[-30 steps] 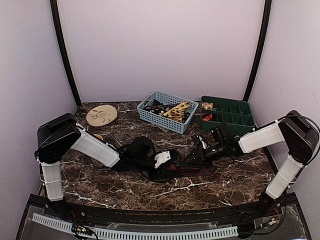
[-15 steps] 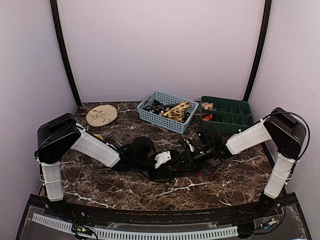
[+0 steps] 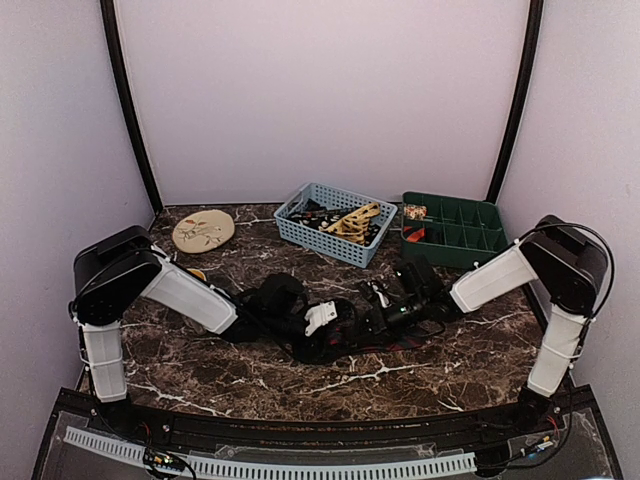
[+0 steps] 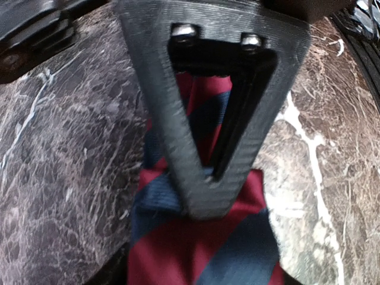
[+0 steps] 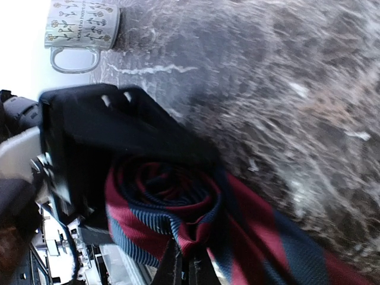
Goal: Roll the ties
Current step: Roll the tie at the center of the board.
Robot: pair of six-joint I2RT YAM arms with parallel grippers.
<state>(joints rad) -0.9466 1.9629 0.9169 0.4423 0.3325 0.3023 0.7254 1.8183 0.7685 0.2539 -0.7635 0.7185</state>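
The red-and-navy striped tie [image 5: 196,219] lies mid-table on the dark marble [image 3: 250,385], with one end coiled into a loose roll. My right fingers [image 5: 173,268] are pressed tight together at the roll's edge, though I can't tell whether any cloth is pinched between them. My left finger [image 4: 205,190] rests on the tie's flat stripes, and that pair stands a little over half open.

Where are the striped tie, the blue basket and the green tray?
Red-and-navy striped fabric tie [image 5: 172,202]: right wrist view, on the rolled coil.
Blue plastic basket [image 3: 330,245]: top view, on its near wall.
Green plastic compartment tray [image 3: 470,255]: top view, on its near wall.
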